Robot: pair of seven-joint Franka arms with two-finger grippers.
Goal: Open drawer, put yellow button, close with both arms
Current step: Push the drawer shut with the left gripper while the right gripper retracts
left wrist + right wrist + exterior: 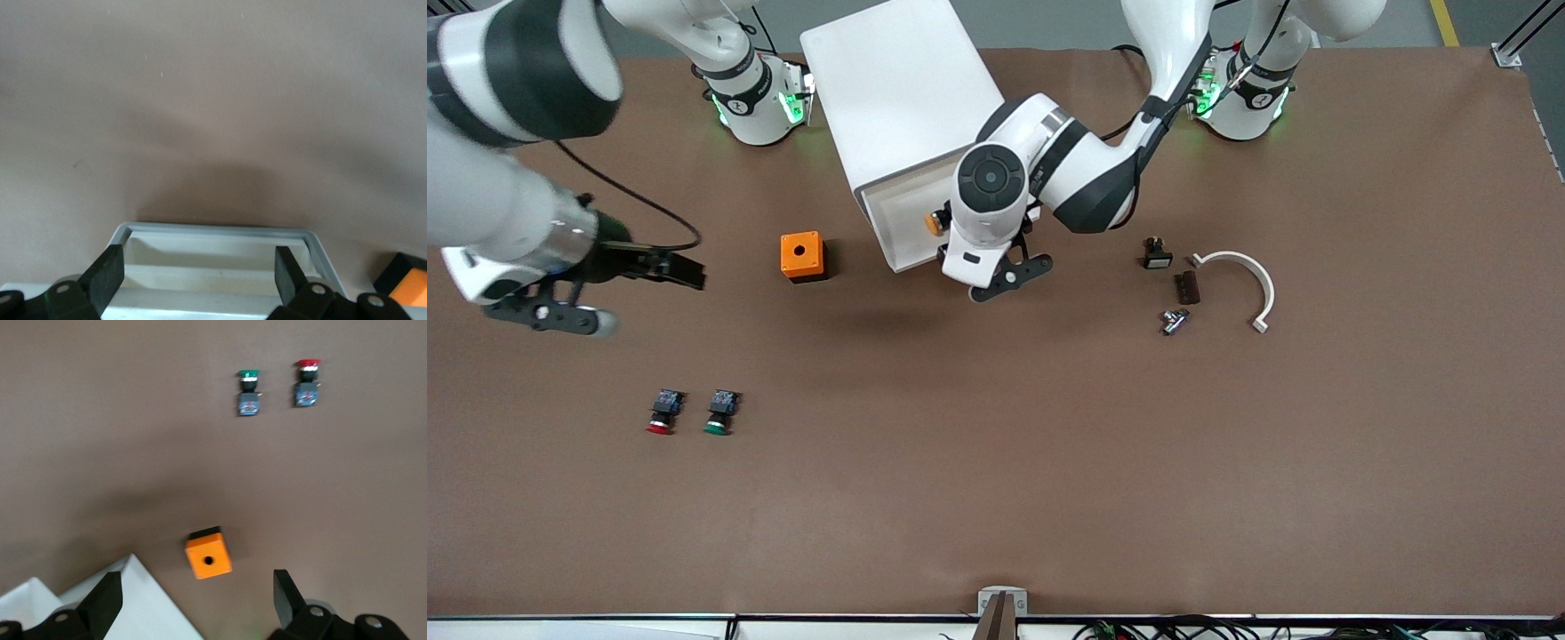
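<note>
With the small yellow-capped push-button (935, 221) lying in the pulled-out top white tray drawer (898, 218), the empty, spread left gripper (1009, 274) is best withdrawn straight upward; right gripper (618, 284), fingers apart, is moving.

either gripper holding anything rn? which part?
Nothing held. Left gripper is open and empty over the open drawer; yellow button lies in it. Right gripper is open, empty, near the orange box.

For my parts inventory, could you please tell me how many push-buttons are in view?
3. The red-capped button and green-capped button lie side by side toward the right arm's end; the yellow button sits in the open drawer, partly hidden by the left arm.
</note>
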